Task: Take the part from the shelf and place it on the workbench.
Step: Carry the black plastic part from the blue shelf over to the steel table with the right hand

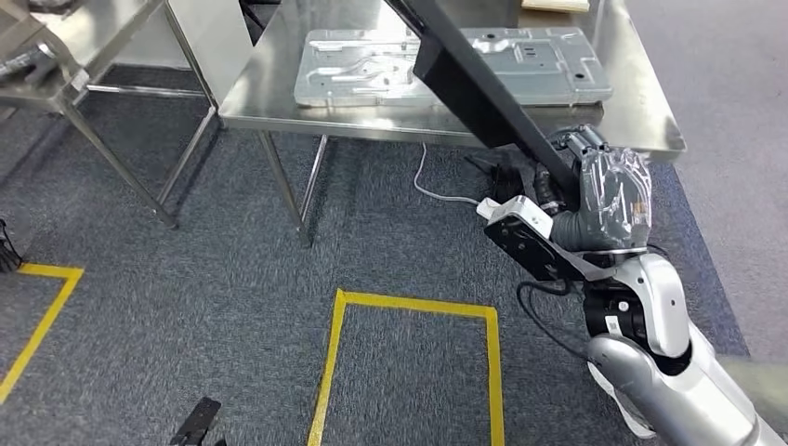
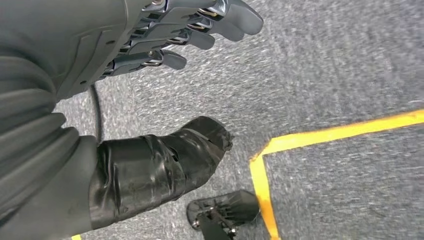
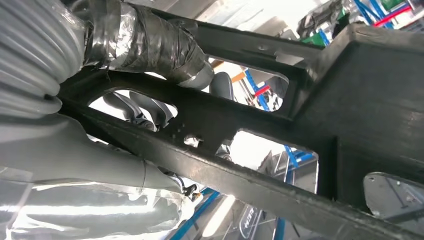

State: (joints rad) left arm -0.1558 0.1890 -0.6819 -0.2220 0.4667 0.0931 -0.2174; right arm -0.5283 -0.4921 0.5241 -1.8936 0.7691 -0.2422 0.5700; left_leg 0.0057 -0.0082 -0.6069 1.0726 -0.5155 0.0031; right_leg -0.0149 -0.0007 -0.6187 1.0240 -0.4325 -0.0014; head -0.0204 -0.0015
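The right hand point(image 1: 604, 190) grips a long black part point(image 1: 483, 93), a flat cut-out frame, tilted over the steel workbench's point(image 1: 641, 111) front edge. The left hand point(image 2: 165, 35) hangs with fingers apart, holding nothing.

floor: grey carpet point(image 1: 214, 279) | yellow tape lines point(image 1: 409, 305) | steel tables point(image 1: 279, 84)

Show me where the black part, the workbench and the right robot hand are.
black part point(image 1: 483, 93): head view, on its long flat face.
workbench point(image 1: 641, 111): head view, on bare steel top near its right edge.
right robot hand point(image 1: 609, 190): head view, on its plastic-wrapped back, gripping the part.
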